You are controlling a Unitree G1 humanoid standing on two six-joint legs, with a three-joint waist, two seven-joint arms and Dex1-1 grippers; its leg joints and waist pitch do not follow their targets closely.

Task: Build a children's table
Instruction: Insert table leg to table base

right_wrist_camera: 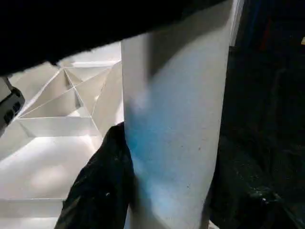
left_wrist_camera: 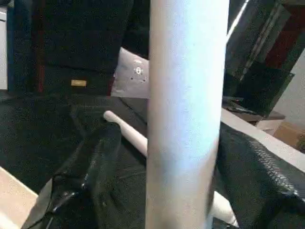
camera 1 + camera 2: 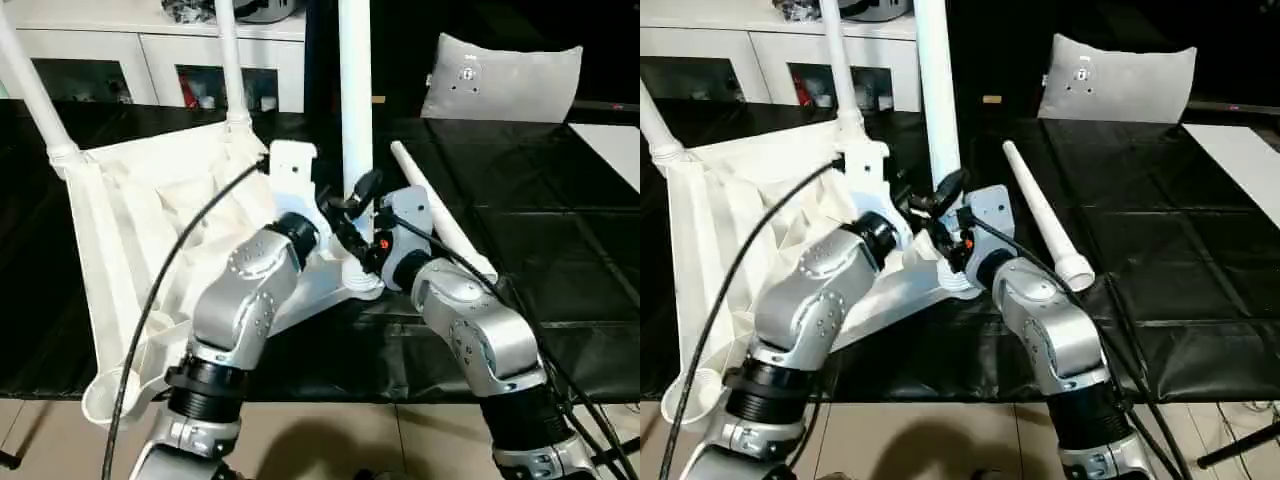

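The white table top lies upside down on the black mat, ribbed underside up. Two legs stand in its far corner sockets. A third leg stands upright in the near right socket. My left gripper is open, its black fingers on either side of this leg with a gap. Lower down, my right gripper is shut on the same leg, one finger pressed against it. A fourth leg lies loose on the mat, just right of my right gripper.
A grey-white cushion leans at the back right. A white cabinet runs along the back left. The black mat ends at a tan floor near my body. A white panel lies at the far right.
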